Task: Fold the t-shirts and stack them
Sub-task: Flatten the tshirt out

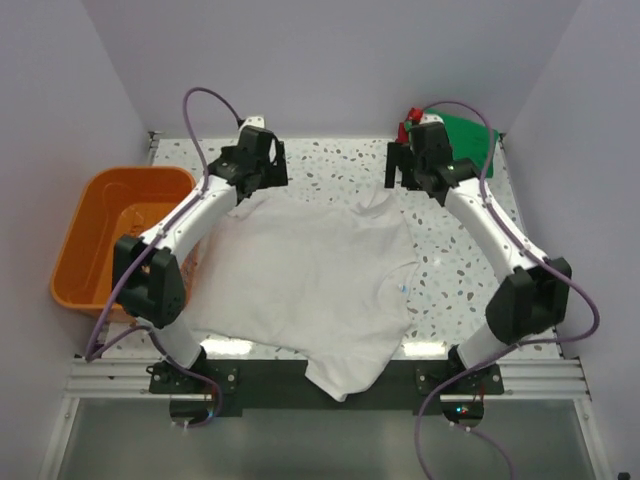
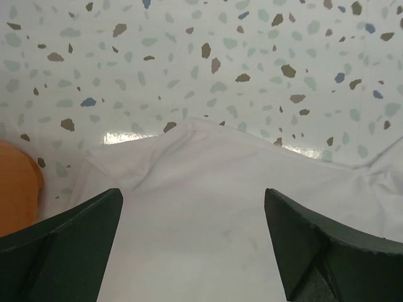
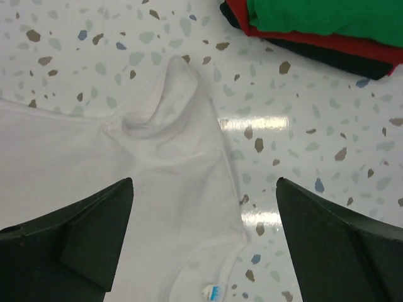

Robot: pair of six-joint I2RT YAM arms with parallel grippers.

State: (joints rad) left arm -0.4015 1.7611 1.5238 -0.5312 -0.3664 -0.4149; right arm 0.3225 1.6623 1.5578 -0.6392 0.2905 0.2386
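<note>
An off-white t-shirt lies spread on the speckled table, a sleeve hanging over the near edge. Its light-blue neck label shows in the right wrist view. My left gripper is open above the shirt's far left corner. My right gripper is open above the shirt's far right corner, where a sleeve is bunched. Neither holds anything. Folded shirts, green on red and dark, are stacked at the far right corner.
An orange plastic basket hangs at the table's left edge and shows in the left wrist view. White walls close in the table on three sides. The shirt's far edge lies between the two grippers.
</note>
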